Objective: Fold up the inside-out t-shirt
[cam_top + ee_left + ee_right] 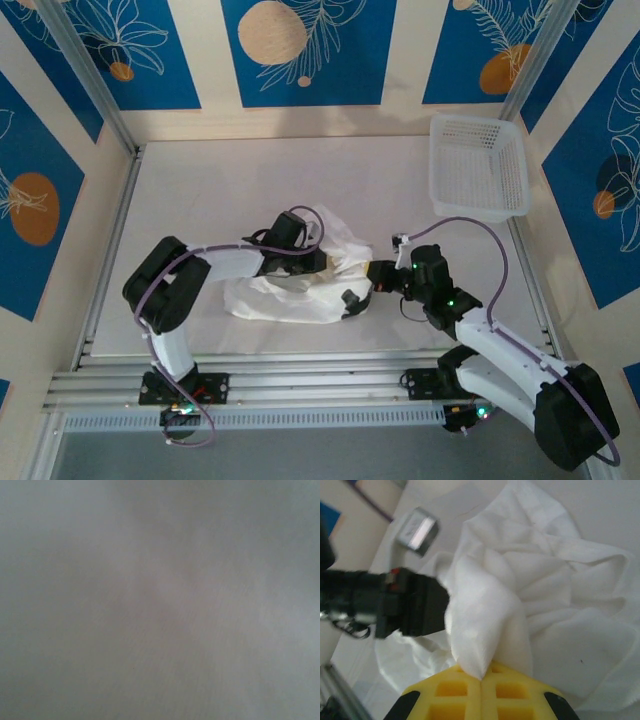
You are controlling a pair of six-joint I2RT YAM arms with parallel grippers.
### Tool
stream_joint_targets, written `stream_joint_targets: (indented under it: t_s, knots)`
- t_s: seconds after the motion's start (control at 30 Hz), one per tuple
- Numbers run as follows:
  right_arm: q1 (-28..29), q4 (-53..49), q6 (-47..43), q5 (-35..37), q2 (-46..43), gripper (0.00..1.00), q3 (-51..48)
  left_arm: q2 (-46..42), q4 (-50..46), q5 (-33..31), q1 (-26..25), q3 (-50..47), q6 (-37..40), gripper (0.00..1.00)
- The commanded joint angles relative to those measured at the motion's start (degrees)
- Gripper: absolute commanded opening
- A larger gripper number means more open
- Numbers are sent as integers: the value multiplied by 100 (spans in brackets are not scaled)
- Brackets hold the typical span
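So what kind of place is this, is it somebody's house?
Probably a robot test booth, not a house. A left arm and a right arm are bolted to metal rails at the edge of a white table, printed panels wall it in, and a t-shirt and basket lie on it.

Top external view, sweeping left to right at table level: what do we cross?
left arm → t-shirt → right gripper → white lattice basket
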Motion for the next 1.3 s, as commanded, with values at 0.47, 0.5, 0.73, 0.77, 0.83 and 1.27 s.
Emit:
stream_joint_targets:
  t_s: [0.47, 0.5, 0.73, 0.77, 0.83, 1.27]
  knots:
    - [238, 135, -2757, -887, 520, 65, 1194, -2810, -1338, 403, 385, -271, 1015, 0]
    - [402, 152, -3085, -965, 678, 69, 1391, -2821, -1272, 394, 378, -316, 979, 0]
    - [815, 687, -3327, -1225, 2376, 70, 2331, -2933, -1224, 320, 354, -315, 936, 0]
    - [815, 800, -3310, -1227, 2608, 67, 2363, -2981, -1269, 279, 350, -306, 962, 0]
    - [832, 775, -3244, -1440, 2950, 63, 2490, -3067, -1356, 210, 349, -306, 1015, 0]
    - [-101, 1887, -257, -4502, 2207, 0, 2406, -2228, -1258, -1413, 677, -399, 2234, 4]
